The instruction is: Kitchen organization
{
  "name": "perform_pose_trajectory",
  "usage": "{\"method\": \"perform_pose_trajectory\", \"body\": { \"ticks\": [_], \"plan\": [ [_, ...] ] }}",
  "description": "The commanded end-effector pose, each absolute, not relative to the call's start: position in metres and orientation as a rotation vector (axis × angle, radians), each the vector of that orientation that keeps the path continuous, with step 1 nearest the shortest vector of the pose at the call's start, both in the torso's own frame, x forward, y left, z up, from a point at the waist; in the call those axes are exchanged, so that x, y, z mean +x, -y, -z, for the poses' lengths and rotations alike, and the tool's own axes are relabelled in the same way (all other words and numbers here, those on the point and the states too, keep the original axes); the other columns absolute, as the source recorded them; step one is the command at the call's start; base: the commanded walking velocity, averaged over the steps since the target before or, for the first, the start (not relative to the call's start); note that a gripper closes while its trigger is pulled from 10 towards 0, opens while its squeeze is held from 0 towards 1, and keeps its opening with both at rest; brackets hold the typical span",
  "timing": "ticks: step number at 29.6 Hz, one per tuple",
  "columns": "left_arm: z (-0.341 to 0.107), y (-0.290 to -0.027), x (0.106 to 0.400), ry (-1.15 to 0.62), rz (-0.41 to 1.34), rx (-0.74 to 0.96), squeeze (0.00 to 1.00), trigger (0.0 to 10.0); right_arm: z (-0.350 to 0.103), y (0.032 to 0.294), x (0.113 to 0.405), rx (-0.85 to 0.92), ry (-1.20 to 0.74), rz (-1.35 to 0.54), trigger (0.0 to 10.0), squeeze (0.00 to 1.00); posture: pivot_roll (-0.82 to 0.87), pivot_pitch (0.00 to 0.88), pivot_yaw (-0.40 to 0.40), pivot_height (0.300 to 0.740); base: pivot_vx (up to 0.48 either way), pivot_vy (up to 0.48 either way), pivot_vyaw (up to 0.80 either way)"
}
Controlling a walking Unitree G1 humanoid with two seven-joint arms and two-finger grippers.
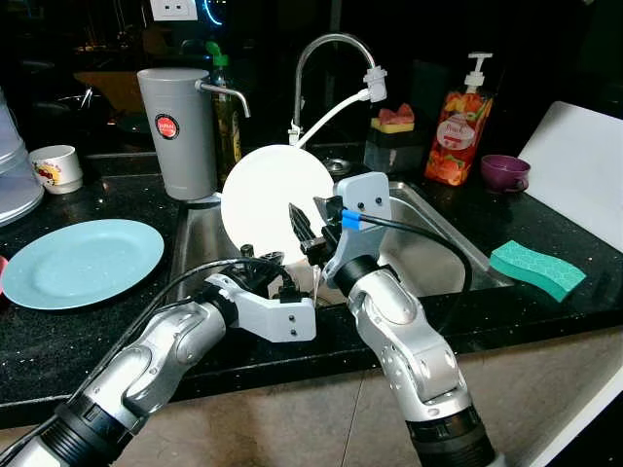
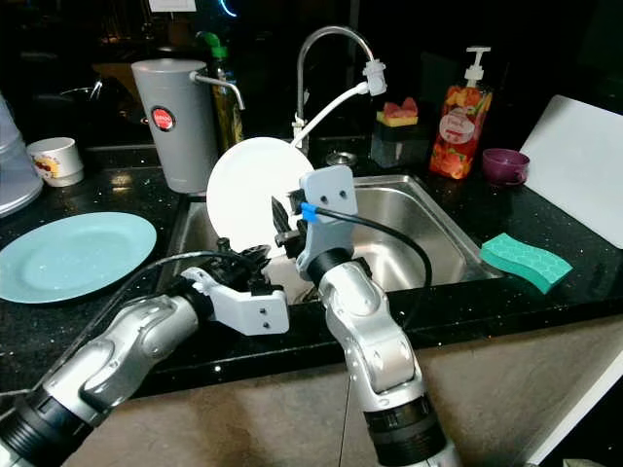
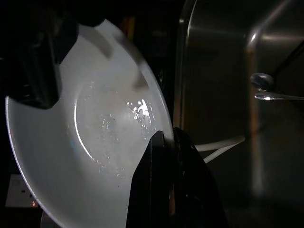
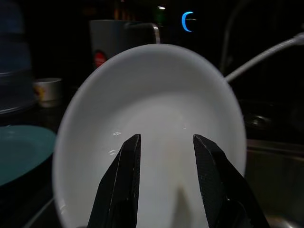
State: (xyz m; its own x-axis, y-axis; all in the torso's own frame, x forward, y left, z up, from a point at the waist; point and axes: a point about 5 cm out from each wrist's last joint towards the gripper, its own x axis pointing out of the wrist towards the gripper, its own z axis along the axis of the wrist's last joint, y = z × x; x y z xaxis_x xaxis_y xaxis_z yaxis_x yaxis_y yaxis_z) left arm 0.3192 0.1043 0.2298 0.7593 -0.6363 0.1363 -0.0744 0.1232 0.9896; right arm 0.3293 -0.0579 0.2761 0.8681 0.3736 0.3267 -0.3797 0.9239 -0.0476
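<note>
— Two arms over one sink [image 1: 428, 255], and both busy with the same dish. Why hold it up like that?

— I'd guess to let it drain. The white plate [image 1: 268, 199] stands nearly on edge above the left half of the basin, face toward the robot, with water beads on it in the left wrist view. Anything dripping falls into the steel, not on the black counter [image 1: 107, 321].

— Which one is carrying it?

— The left gripper [image 1: 261, 263], from below: its fingers are pinched onto the plate's near bottom rim. The right gripper [image 1: 305, 226] sits in front of the face, its fingers [image 4: 124, 180] spread apart with nothing between them.

— So it's ready to take over?

— Probably, or to steady it.

— And the blue plate [image 1: 83, 261] on the left?

— Lying flat on the counter, right beside the sink. That looks like the place for finished dishes.

— The green sponge [image 1: 537, 269]?

— Far right of the basin, near the counter edge, untouched.
</note>
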Motion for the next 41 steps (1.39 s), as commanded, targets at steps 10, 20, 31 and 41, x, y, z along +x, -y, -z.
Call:
{"method": "perform_pose_trajectory", "body": {
  "ticks": [10, 20, 31, 41],
  "plan": [
    [-0.230, -0.110, 0.322, 0.624, 0.406, 1.443, 0.00, 10.0, -0.295, 0.074, 0.324, 0.052, 0.463, -0.348, 10.0, 0.00, 0.15, 0.073, -0.042, 0.740, 0.000, 0.000, 0.00],
    [-0.230, -0.111, 0.322, 0.624, 0.408, 1.441, 0.00, 10.0, -0.296, 0.073, 0.326, 0.061, 0.463, -0.339, 10.0, 0.00, 0.15, 0.075, -0.049, 0.740, 0.000, 0.000, 0.00],
    [-0.233, -0.102, 0.311, 0.723, 0.448, 1.419, 0.00, 10.0, -0.268, 0.062, 0.332, 0.083, 0.295, -0.447, 10.0, 0.00, 0.15, 0.073, -0.052, 0.740, 0.000, 0.000, 0.00],
    [-0.234, -0.103, 0.312, 0.726, 0.447, 1.421, 0.00, 10.0, -0.266, 0.067, 0.337, 0.147, 0.270, -0.415, 0.0, 0.00, 0.16, 0.072, -0.051, 0.740, 0.000, 0.000, 0.00]
  ]
}}
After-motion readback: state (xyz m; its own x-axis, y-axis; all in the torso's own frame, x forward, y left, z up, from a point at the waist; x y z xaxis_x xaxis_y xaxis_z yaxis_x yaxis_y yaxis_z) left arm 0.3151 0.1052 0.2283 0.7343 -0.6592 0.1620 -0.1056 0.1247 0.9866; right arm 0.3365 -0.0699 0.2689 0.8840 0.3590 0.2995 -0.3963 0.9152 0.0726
